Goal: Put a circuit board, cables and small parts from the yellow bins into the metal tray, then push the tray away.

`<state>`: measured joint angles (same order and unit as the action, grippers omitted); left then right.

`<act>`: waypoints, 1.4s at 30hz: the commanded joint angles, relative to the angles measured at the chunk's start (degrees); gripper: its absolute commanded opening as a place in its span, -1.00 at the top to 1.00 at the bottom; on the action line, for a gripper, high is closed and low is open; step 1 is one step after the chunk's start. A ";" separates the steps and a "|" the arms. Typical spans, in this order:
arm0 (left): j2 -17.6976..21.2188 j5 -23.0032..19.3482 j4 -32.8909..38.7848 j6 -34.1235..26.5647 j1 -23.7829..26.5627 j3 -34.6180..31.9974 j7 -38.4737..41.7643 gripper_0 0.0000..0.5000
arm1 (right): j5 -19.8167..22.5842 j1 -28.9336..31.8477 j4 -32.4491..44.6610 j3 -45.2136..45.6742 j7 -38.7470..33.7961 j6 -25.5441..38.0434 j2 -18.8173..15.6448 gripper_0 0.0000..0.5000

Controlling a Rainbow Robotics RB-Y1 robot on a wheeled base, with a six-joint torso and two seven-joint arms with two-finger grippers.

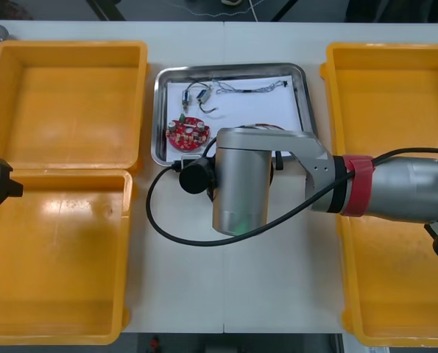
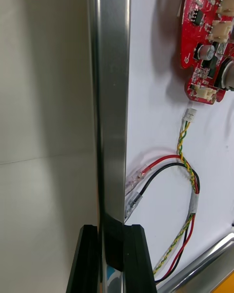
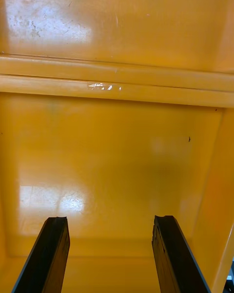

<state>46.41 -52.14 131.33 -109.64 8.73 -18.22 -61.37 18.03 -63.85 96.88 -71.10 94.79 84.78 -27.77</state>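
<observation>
Metal tray rim [image 2: 111,102] inside right tool [image 2: 111,234]

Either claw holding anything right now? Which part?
Right claw grips the metal tray by its near rim, one finger on each side of the lip. Left claw is open over a yellow bin, holding nothing.

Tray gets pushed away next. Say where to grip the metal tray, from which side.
Grip the metal tray at its near rim from above: a thin lip the jaws can straddle, the circuit board and cables lying inside. The right gripper is clamped on it; the left gripper hangs over a yellow bin.
</observation>
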 commanded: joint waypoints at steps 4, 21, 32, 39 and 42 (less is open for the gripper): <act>2.37 -0.42 1.65 -0.36 -0.99 -1.64 -2.97 -1.00 | 0.17 -4.70 -4.86 0.35 -1.45 -5.33 2.46 0.94; 2.37 -0.42 1.65 -0.36 -0.99 -1.64 -2.97 -1.00 | -0.45 -7.60 -16.55 2.02 1.02 -18.69 2.55 0.94; 2.37 -0.42 1.65 -0.36 -0.99 -1.64 -2.97 -1.00 | -1.68 -8.40 -22.88 2.02 1.89 -26.95 2.90 0.94; 2.37 -0.42 1.65 -0.36 -0.99 -1.64 -2.97 -1.00 | -2.03 -8.75 -25.51 2.02 2.42 -29.59 3.08 0.73; 2.37 -0.42 1.65 -0.36 -0.99 -1.64 -2.97 -1.00 | -2.03 -8.83 -26.04 2.02 2.51 -30.38 3.08 0.11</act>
<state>46.41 -52.15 131.33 -109.64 8.72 -18.22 -61.37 16.64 -69.50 71.13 -70.88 94.97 55.69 -25.79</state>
